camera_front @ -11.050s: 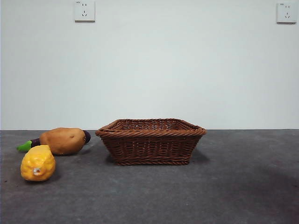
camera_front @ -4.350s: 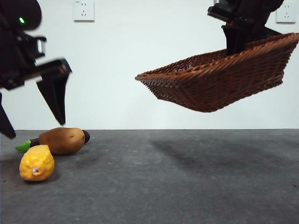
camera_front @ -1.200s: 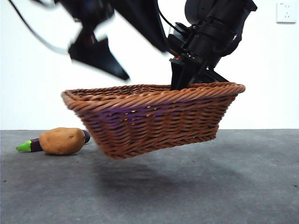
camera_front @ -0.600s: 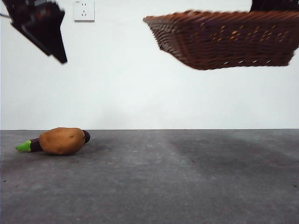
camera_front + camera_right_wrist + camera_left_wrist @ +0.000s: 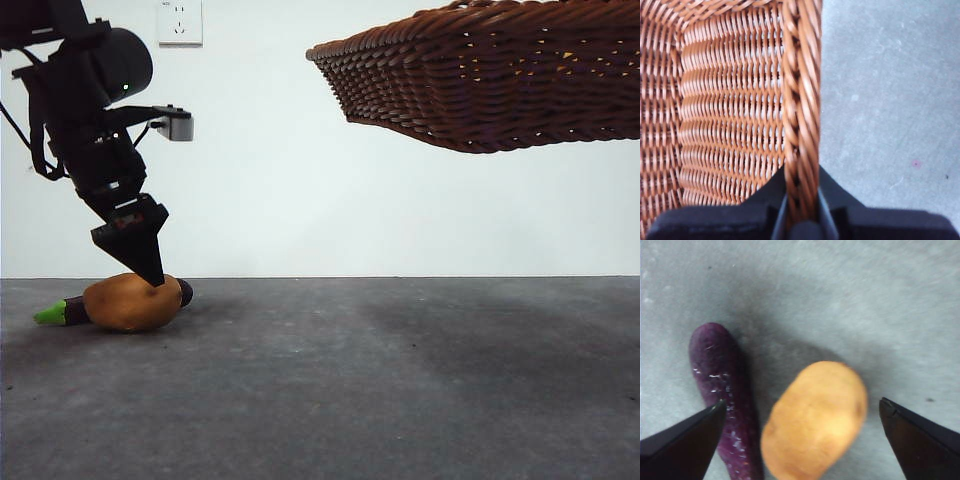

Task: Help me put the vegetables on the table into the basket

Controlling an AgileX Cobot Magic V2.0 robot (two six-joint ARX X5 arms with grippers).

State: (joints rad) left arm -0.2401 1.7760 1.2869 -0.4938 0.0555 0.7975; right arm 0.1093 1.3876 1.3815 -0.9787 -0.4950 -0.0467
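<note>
- Step in hand, as I judge it: picking up the potato (image 5: 815, 420). The left tool (image 5: 800, 412) is spread wide, one jaw on either side of the potato, not gripping yet.
- Front view: left tool (image 5: 135, 245) tip sits right at the potato (image 5: 132, 302), in front of its upper right part; contact can't be confirmed.
- Potato lies on the worktop (image 5: 350, 390) at its left end. The eggplant (image 5: 725, 390) lies close alongside it, touching or nearly so; one jaw is over the eggplant's side.
- In the front view only the eggplant's green stem (image 5: 50, 314) and dark tip stick out from behind the potato.
- Next move probably: lower a bit more and close on the potato alone, keeping the jaw on the eggplant side from catching or nudging the eggplant, then lift towards the basket.
- Right tool (image 5: 802, 220) is clamped narrow on the braided rim of the basket (image 5: 730, 115), holding it.
- Basket (image 5: 490, 80) hangs high in the air at upper right, tilted, well apart from the vegetables.
- Basket contents: the stretch of inside shown by the right wrist view is bare weave; the rest is out of sight, so I can't tell what is in it.
- Yellow lump not visible in any current view.
</note>
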